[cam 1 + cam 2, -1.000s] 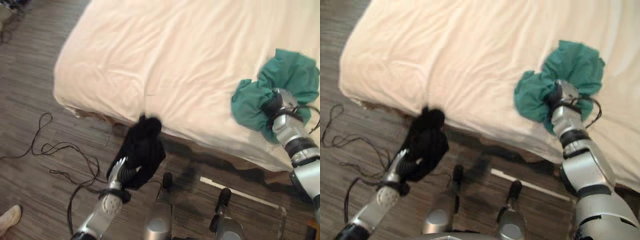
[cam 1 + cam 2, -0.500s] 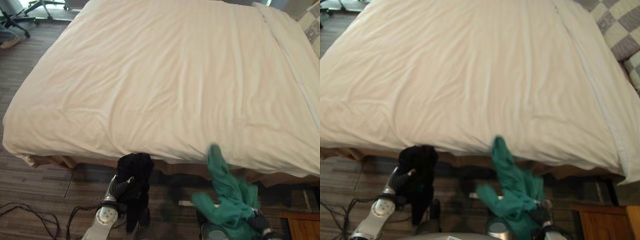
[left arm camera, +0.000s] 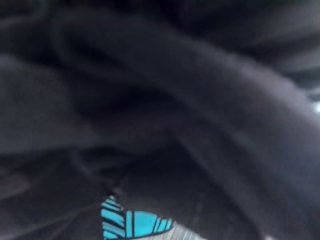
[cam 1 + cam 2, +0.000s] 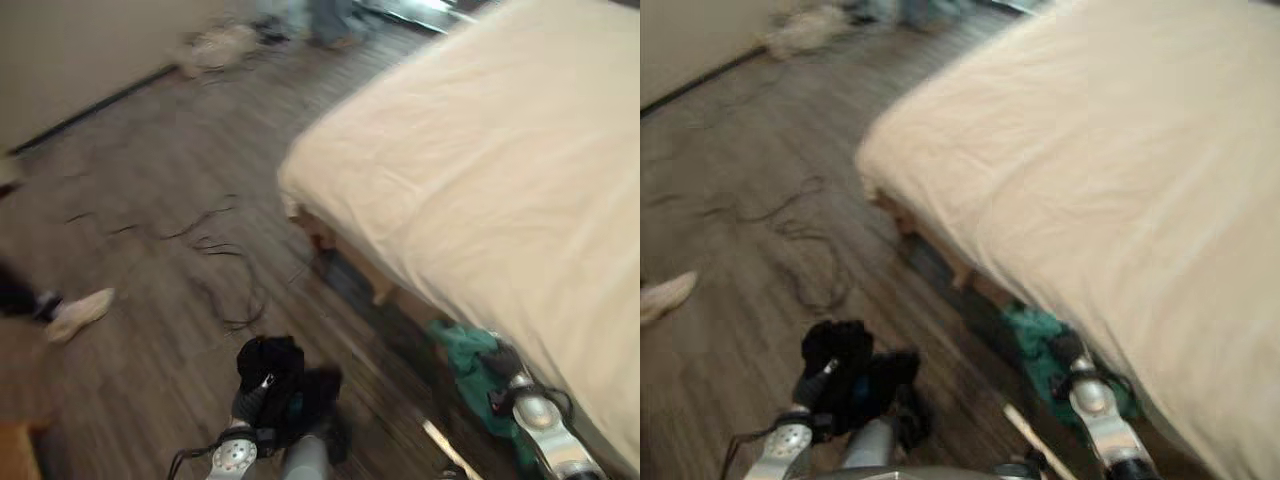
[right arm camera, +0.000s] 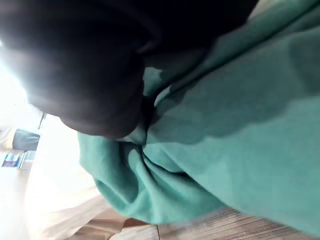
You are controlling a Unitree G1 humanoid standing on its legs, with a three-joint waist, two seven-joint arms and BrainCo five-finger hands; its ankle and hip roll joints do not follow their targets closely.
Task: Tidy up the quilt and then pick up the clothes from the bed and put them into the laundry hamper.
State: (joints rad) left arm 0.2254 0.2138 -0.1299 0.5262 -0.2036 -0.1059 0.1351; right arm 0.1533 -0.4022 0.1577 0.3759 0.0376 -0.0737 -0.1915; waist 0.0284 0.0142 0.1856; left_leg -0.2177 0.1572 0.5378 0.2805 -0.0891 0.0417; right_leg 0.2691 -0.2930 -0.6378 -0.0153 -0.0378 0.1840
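Clothes off the bed, both hands loaded
Left hand (image 4: 252, 398) clutches black garment (image 4: 270, 362); right hand (image 4: 507, 368) bunches green garment (image 4: 466, 358) (soft, light, droopy; grip mid-bundle).

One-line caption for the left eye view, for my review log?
Left robot hand holds black clothing, right robot hand holds green clothing, both off the bed above wooden floor.

Bedroom: quilt-covered bed (image 4: 480, 190), wood floor (image 4: 150, 200)
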